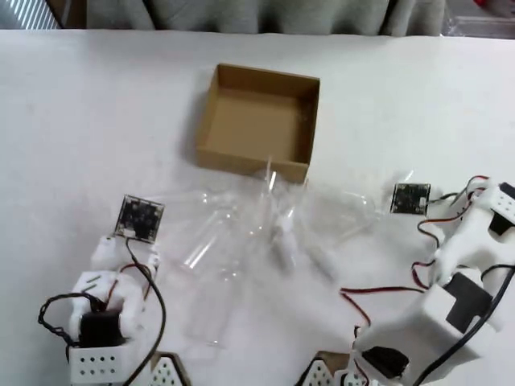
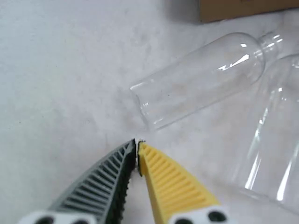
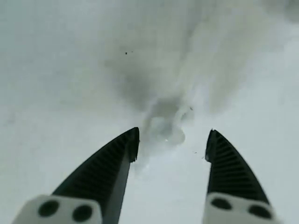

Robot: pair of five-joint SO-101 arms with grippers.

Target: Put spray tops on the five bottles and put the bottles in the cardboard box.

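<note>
The clear bottles (image 1: 233,237) lie heaped just near the open cardboard box (image 1: 241,161). The white counter (image 1: 80,129) runs on wide to left and right. The left gripper (image 2: 137,150), pinched shut, sits at the heap's left edge; the right gripper (image 3: 172,140) gapes wide.

I read the cardboard box (image 1: 257,121) as matt brown cardboard, its walls dull and slightly fibrous. The bottles (image 2: 201,79) lying near the box look like clear, smooth plastic, glossy enough to throw bright glints along their sides. The table (image 1: 88,112) around the box is white and matt, faintly mottled. My left gripper (image 2: 137,144) has ribbed matt plastic fingers, one grey and one yellow. The right gripper (image 3: 171,137) has ribbed black ones.
</note>
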